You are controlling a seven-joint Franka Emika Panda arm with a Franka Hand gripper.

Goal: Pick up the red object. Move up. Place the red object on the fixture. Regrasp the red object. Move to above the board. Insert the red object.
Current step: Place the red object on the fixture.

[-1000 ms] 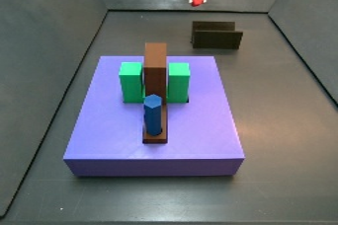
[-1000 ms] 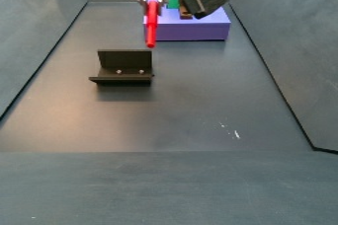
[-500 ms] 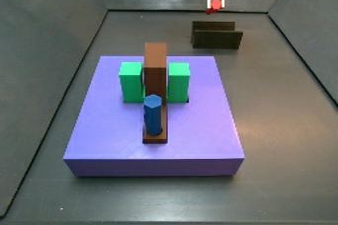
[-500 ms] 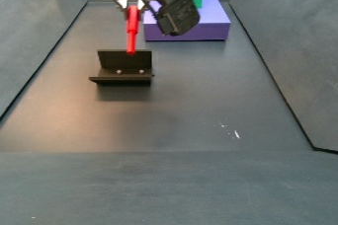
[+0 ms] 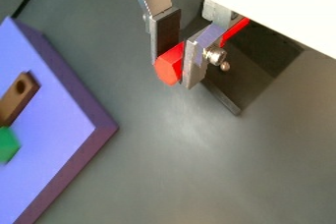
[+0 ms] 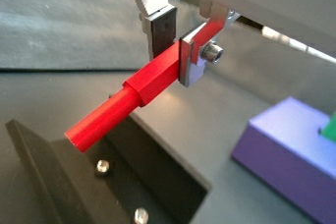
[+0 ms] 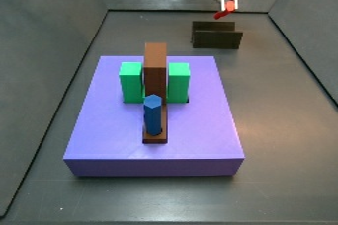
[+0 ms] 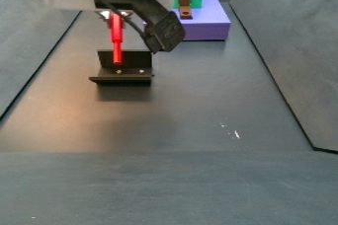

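The hand (image 6: 178, 46) is up in the air above the fixture (image 8: 122, 68), its silver fingers (image 5: 195, 59) clamped tight on the red object (image 6: 125, 101). In both wrist views the peg sits squeezed between the two plates, gripped near one end, with the longer, stepped part sticking out free past the fingers. In a side view the red object (image 8: 117, 34) hangs roughly upright, its lower tip just over the fixture's back wall, and whether it touches the fixture cannot be told. From the opposite side view the hand (image 7: 227, 4) shows at the far end of the floor, the red object (image 7: 228, 8) a small tilted sliver in its grip, right over the fixture (image 7: 216, 37). The board (image 7: 156, 120) lies well apart from all this, nearer the middle of the floor (image 8: 199, 120), carrying its green blocks (image 7: 130, 81), the tall brown bar (image 7: 156, 69) between them and the blue peg (image 7: 153, 113) standing in front of the bar.
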